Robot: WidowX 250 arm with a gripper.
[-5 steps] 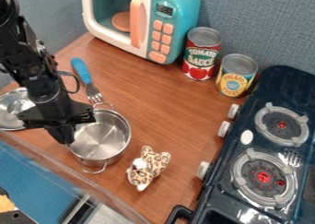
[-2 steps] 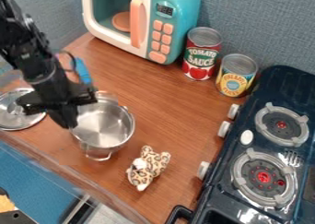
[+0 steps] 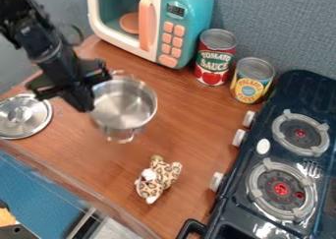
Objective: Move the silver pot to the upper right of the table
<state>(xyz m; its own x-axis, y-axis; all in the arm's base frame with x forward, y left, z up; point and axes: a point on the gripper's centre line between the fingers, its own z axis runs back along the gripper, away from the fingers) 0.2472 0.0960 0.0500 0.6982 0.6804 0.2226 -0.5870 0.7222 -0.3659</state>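
Pot (image 3: 126, 104), its left rim gripped by the tool (image 3: 88, 105), shifts upward and rightward in the view to a place over the left-centre of the counter (image 3: 190, 117), apparently lifted, so the transfer is under way but further rightward travel probably remains.

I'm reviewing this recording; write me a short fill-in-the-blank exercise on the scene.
In the picture, the gripper is at the left side of the silver ____.
The lid lies to the picture's ____ of the gripper.
____ cans stand between the microwave and the stove.

Missing words: pot; left; two
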